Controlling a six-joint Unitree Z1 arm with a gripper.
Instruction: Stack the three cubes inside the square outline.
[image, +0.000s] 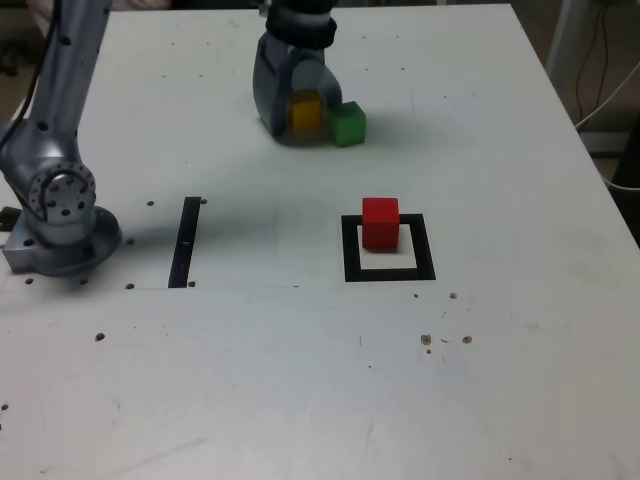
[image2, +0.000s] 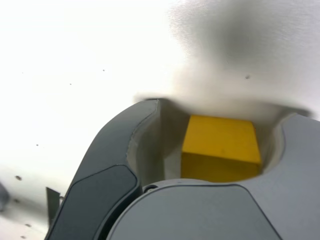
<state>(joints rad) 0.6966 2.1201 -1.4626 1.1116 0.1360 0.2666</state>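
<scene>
My gripper (image: 300, 122) stands low on the table at the back, and its grey jaws flank the yellow cube (image: 305, 112). In the wrist view the yellow cube (image2: 220, 147) sits deep between the jaws of the gripper (image2: 225, 111), with a narrow gap on one side. The jaws are open. The green cube (image: 348, 124) rests on the table, right beside the gripper on the exterior view's right. The red cube (image: 380, 222) stands at the back of the square outline (image: 351, 252), over its far edge.
A narrow black strip (image: 186, 242) lies on the table to the exterior view's left of the outline. The arm's base (image: 60, 222) sits at the left edge. Small dark holes dot the white tabletop (image: 300, 380). Cables hang past the right edge.
</scene>
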